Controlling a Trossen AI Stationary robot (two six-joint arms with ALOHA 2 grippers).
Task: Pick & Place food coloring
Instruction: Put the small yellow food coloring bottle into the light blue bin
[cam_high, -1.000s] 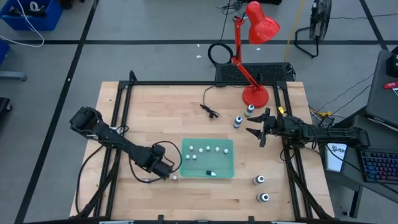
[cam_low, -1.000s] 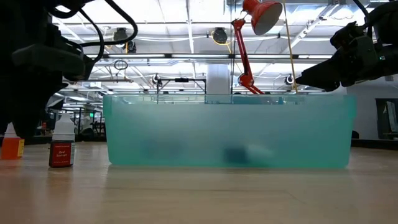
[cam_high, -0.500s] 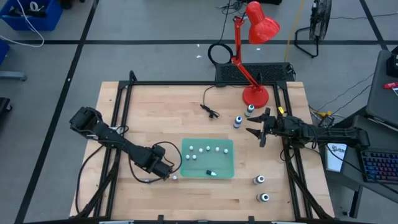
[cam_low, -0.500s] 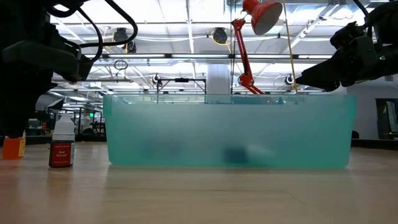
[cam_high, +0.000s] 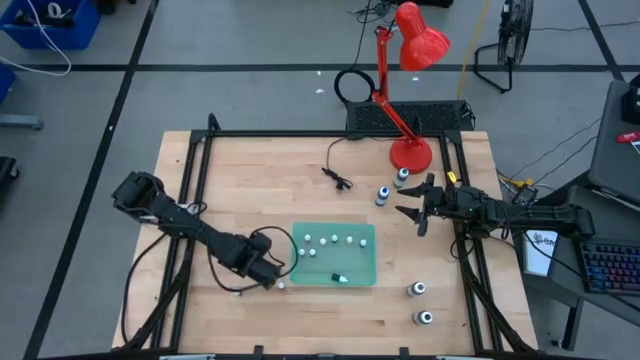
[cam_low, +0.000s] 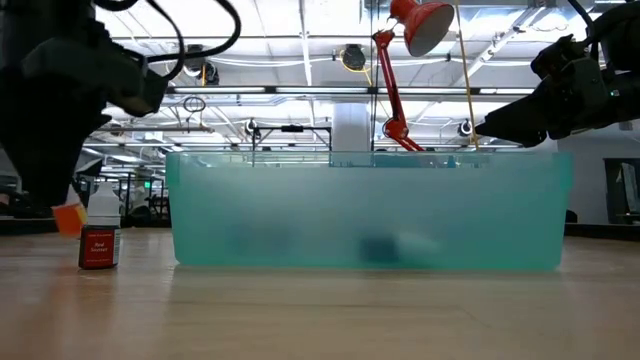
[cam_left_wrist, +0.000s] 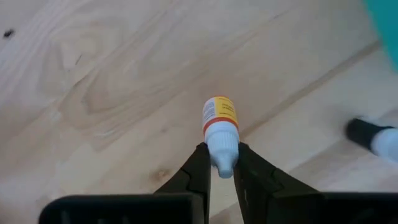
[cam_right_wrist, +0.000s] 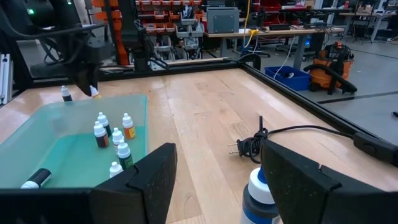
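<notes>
Step in hand: carrying one tiny bottle (cam_left_wrist: 220, 129) toward the green tray (cam_high: 363, 273), judged from how things lay.
Left gripper (cam_left_wrist: 219, 167): just beside the tray's near-left corner, lifted a little off the wooden surface (cam_high: 250, 180); jaws nearly closed, pinching the tiny bottle by its white cap.
Held bottle: small, white cap and neck, orange and yellow label, a red band under the cap; hung clear of the wood, tilted in the low view.
Next move, a guess: needed a lift over the tray wall, then a spread of the jaws above a bare spot so the bottle dropped in beside the others.
Watch out for: the thin grip on the cap; bottle could slip or swing.
Bottles in tray (cam_right_wrist: 112, 137): several small white-capped ones stood up in a loose row, one lay on its side (cam_right_wrist: 35, 178).
Bottle left outside (cam_low: 100, 228): a red-labelled one stood on the surface just beside the tray, close to the left gripper.
Bigger bottles (cam_high: 382, 194): two stood near the red lamp (cam_high: 412, 50), two more (cam_high: 416, 290) near the front right corner.
Right gripper (cam_high: 411, 211): waited near the two bottles by the lamp; jaws part open, holding nothing.
</notes>
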